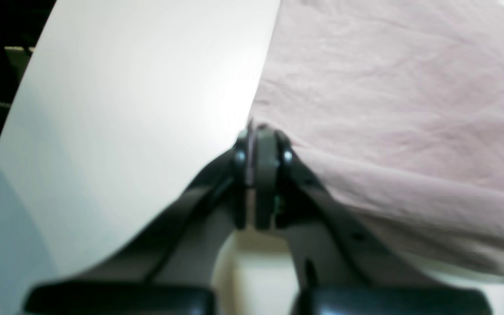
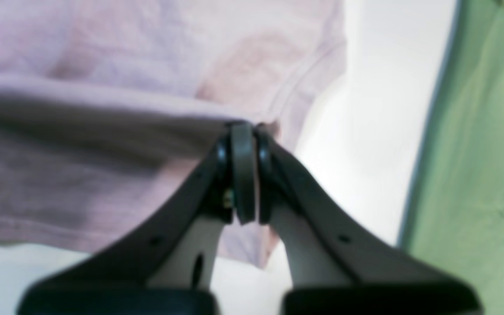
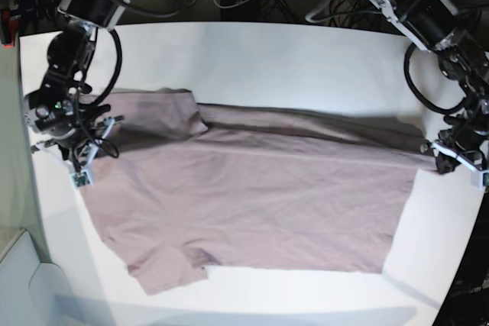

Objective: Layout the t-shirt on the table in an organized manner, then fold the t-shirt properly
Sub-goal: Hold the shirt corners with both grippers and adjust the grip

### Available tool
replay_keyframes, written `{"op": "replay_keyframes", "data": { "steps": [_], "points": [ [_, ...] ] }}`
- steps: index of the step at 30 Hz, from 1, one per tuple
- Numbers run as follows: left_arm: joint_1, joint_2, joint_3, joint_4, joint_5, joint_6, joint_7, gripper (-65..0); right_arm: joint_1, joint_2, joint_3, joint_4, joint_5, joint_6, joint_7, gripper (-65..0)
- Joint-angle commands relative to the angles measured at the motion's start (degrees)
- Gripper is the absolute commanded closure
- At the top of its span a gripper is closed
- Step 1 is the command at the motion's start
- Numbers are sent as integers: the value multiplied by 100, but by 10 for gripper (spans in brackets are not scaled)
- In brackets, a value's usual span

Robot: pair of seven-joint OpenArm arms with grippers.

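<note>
Item: one t-shirt [image 3: 252, 204], mauve-pink, lying spread lengthwise across the middle of the white table [image 3: 290, 59], its far edge lifted off the surface between the two arms and its near half flat. Right gripper [image 2: 243, 131]: jaws pressed together on the cloth at the sleeve end, a fold of fabric pinched between them. Left gripper [image 1: 260, 133]: likewise clamped on a corner of the hem end, cloth draping away from it. Apparent purpose: holding both far corners taut, probably to pull the garment straight or carry that edge over for a fold. Not determinable: how many layers each claw holds, since both wrist views are blurred; the neckline, not made out; the near sleeve is rumpled; the green surface [image 2: 475, 153] beside the table is unidentified.
</note>
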Motion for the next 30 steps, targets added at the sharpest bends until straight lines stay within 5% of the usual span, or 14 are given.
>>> {"op": "replay_keyframes", "data": {
  "steps": [1,16,19,25,30],
  "points": [
    [-109,-105,1,98,-95,12,-144,-13,128,61,1,80,44,-23,103,0],
    [-109,-122,1,-236,-95,12,-152,-39,128,52,-201,62,53,-23,103,0],
    [-118,-122,1,-236,-95,12,-170,-132,128,52,-210,53,44,-23,94,-40],
    [-153,-228,1,-693,-95,12,-697,-453,67,184,-438,-79,44,-23,85,-273],
    [-206,-333,-16,-966,-95,12,-671,-646,-92,219,-271,-17,36,-23,59,-293]
  ]
}}
